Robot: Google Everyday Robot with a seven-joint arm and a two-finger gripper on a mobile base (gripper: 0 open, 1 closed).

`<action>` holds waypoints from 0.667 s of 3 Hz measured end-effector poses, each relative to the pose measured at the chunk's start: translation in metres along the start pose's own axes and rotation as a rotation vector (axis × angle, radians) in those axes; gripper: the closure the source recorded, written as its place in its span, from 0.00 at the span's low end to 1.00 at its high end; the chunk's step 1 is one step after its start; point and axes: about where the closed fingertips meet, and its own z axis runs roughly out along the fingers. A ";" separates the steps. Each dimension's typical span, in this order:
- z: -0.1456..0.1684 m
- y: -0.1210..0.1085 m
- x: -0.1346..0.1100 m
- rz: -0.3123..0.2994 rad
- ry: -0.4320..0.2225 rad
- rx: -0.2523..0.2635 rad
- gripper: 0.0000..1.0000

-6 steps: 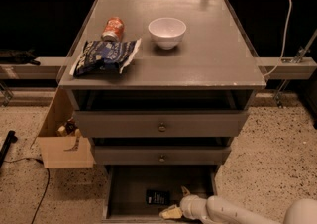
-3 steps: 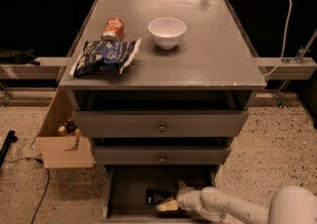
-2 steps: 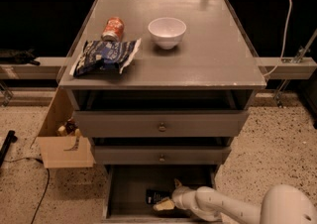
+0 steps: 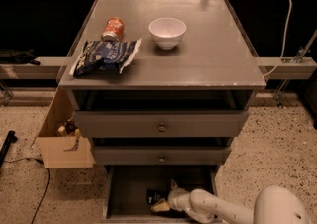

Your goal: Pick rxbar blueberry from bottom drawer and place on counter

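1. Gripper, white claw on pale arm: low inside the drawer, by its front edge, just right of centre, against the bar's right end. Opening & hold: wide open, holding nothing yet.
2. Rxbar blueberry, small flat near-black wrapped bar: on the drawer floor, front-centre. Prob. not yet lifted.
3. Bottom drawer, wide shallow grey tray: pulled out.
   Risks: the flat bar could skid toward the back wall if pushed, not pinched. The slick wrapper could slip mid-lift.
4. Grey knobbed drawer fronts: directly above. The arm could clip them on the way up.
5. Counter, matte grey top.
   - Crinkled blue-white chip bag: front-left corner.
   - Red can: behind the bag.
   - White bowl: centre-back.
   Risk: a set-down on the left side could knock these. The right edge looked safer.
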 end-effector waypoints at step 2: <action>0.000 0.000 0.000 0.000 0.000 0.000 0.47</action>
